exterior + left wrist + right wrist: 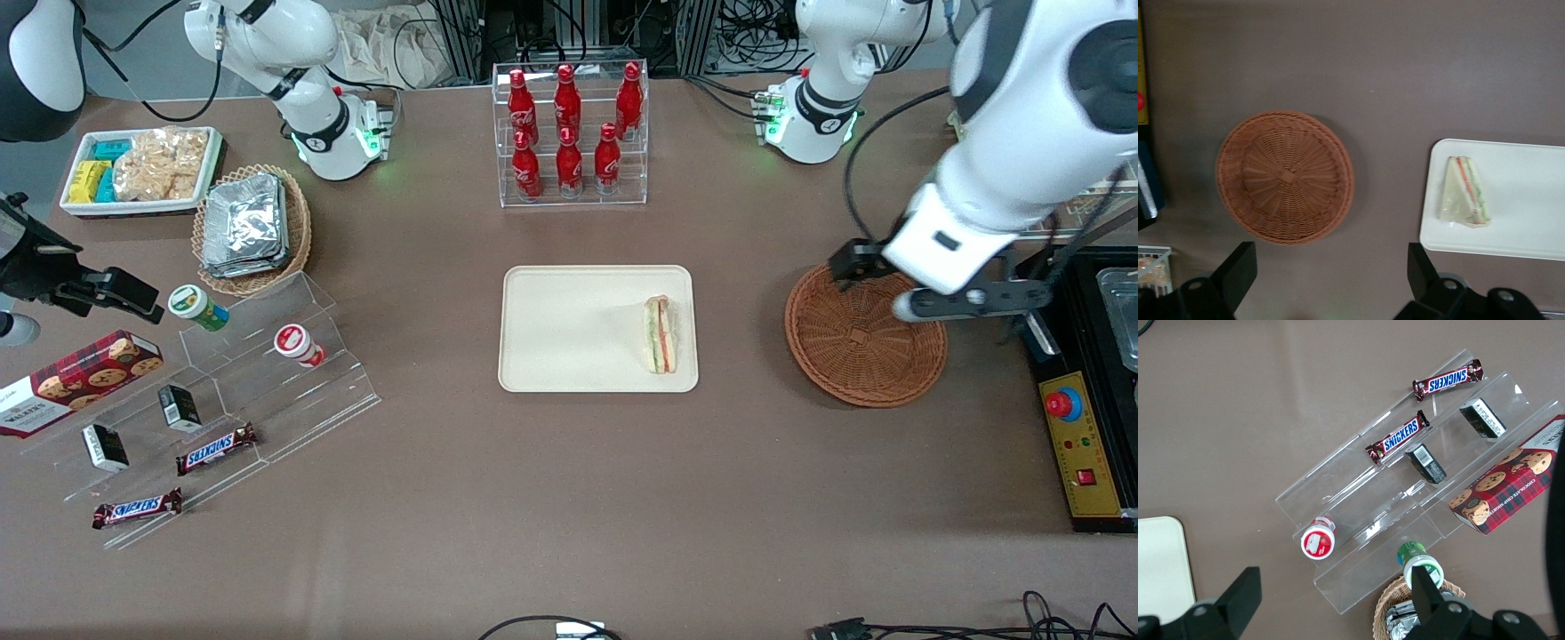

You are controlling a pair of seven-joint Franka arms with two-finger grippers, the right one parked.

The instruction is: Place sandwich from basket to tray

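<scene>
Woven wicker, smooth plastic, matt bench.

The basket [864,342] was reddish-brown wicker, rough and ribbed; the tray [569,329] was smooth cream plastic; the sandwich [660,333] wore clear glossy wrap. The bench [569,498] looked matt brown. The tool [1328,270], over the basket's edge, had matt black fingers [1238,270] spread apart.

"How many bottles?"

"Six red bottles [569,164]. Also two Snickers bars [216,449], two small black boxes [180,407], two round tubs [298,344] and one cookie box [80,378]."

"Baskets and trays?"

"Two of each: a reddish-brown basket [853,356], a tan basket [300,222], a cream tray [569,329] and a white tray [142,206]. There's one sandwich [660,334]. One end effector [1330,260], fingers spread, hangs over the reddish-brown basket's rim."
</scene>
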